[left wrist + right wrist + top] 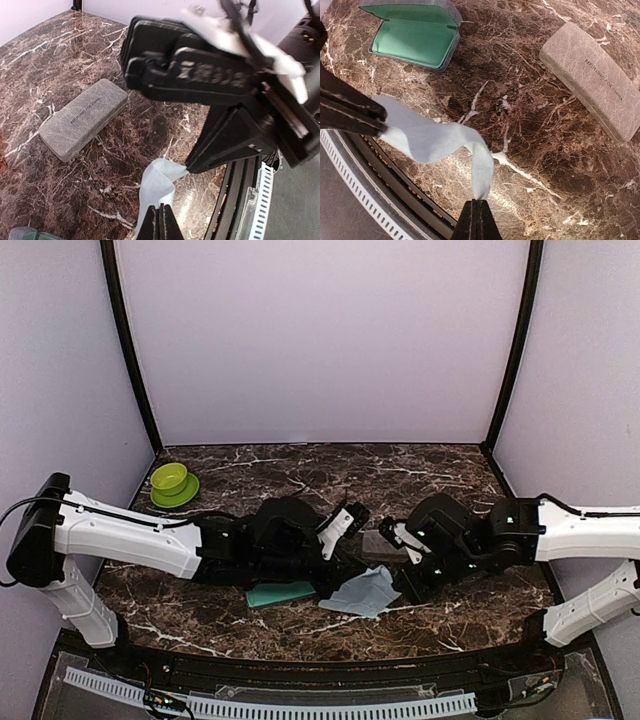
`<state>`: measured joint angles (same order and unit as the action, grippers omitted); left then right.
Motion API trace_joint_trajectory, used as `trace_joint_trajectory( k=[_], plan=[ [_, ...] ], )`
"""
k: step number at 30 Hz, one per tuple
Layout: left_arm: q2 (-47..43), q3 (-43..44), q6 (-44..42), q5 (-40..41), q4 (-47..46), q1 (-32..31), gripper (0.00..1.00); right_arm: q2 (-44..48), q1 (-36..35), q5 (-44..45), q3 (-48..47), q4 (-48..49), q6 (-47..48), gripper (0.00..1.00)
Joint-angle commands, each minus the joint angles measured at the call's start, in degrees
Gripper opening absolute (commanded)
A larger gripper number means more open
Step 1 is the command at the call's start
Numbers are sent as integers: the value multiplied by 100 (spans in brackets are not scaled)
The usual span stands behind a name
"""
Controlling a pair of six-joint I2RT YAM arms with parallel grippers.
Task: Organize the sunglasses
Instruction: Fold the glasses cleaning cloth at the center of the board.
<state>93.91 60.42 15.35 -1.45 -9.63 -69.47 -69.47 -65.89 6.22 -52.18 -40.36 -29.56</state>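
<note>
The sunglasses show only in part behind the left gripper in the top view. A light-blue cloth (362, 592) hangs slack just above the marble table, pinched at two ends. My left gripper (161, 212) is shut on one end of the cloth (157, 185). My right gripper (477, 205) is shut on the other end of the cloth (430, 135). In the top view the left gripper (333, 587) and the right gripper (406, 590) face each other near the table's front middle. A closed grey case (380, 547) lies just behind them.
An open case with green lining (415, 40) lies flat to the left of the cloth, also visible under the left arm as the green-lined case (280, 593). The grey case (82, 119) carries printed lettering. A green bowl (172, 483) sits at the back left. The table's black front rim (395, 180) runs close below the cloth.
</note>
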Motion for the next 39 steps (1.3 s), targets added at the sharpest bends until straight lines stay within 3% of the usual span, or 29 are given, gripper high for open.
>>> trace_joint_trajectory(
  k=[1,14,21,39],
  plan=[
    [-533,-253,129,451,234,-225,0,78,-85,-252,-202,-291,76,0],
    [-763,-613,678,1119,598,-839,0,629,-442,-377,-319,-1120,-76,0],
    [-287,-369,608,1352,477,-826,0,381,-390,-183,-250,-1132,68,0],
    [922,-234,119,1079,-469,60,0,-1084,555,500,-330,-363,751,0]
  ],
)
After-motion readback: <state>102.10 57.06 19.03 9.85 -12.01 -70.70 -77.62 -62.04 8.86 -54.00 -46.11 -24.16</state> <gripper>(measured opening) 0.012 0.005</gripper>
